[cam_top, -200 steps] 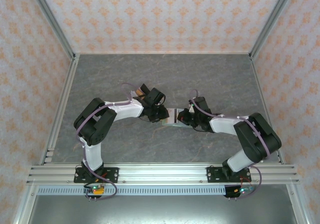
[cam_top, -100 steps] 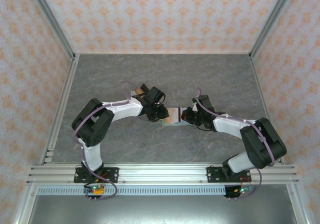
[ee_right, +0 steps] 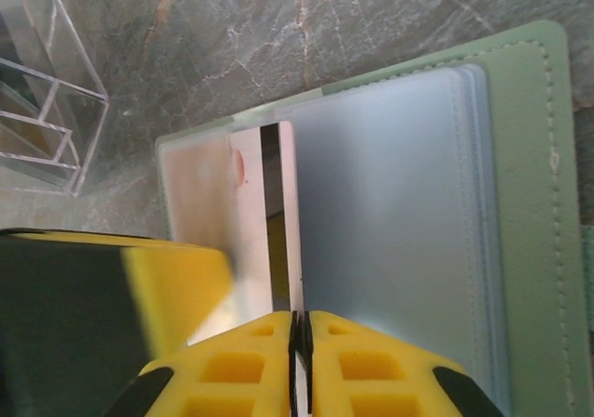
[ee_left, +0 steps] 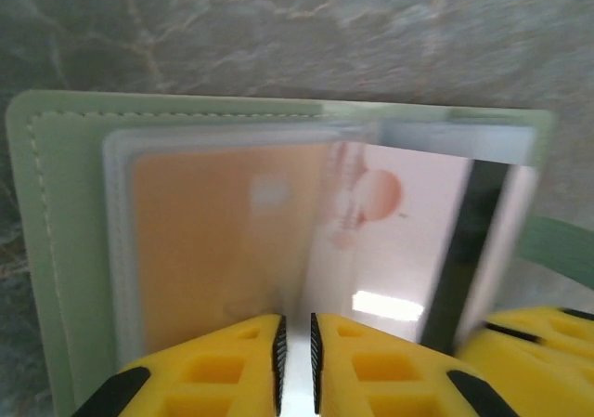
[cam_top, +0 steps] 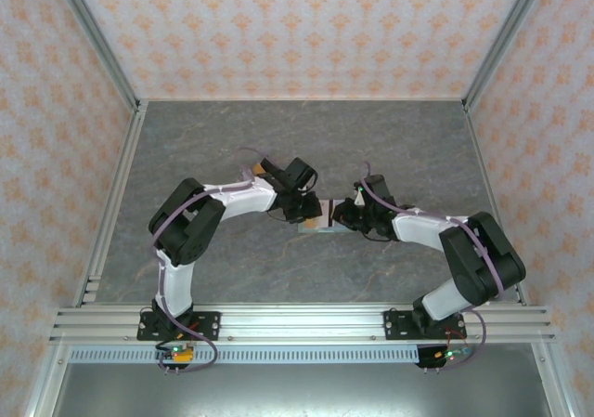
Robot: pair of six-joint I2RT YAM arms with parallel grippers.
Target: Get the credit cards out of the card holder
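Note:
The sage-green card holder (ee_left: 56,250) lies open on the grey table, between the two arms in the top view (cam_top: 320,227). A golden-brown credit card (ee_left: 213,241) sits inside a clear sleeve on one panel. A whitish credit card (ee_left: 399,241) with a black stripe sticks partway out beside it. My left gripper (ee_left: 295,352) is closed to a narrow gap on the clear sleeve edge of the holder. My right gripper (ee_right: 300,329) is shut on the edge of the whitish card (ee_right: 249,231), next to the frosted sleeves (ee_right: 390,213). The two grippers almost touch.
A clear acrylic box (ee_right: 37,110) stands on the table just beyond the holder's far corner. The frame rails and patterned walls (cam_top: 93,157) enclose the grey table (cam_top: 306,138). The left gripper's yellow finger (ee_right: 176,287) crowds the right gripper's side.
The left arm has shifted right, pressing closer over the holder. The right gripper has stayed at the card's edge, its forearm swinging slightly.

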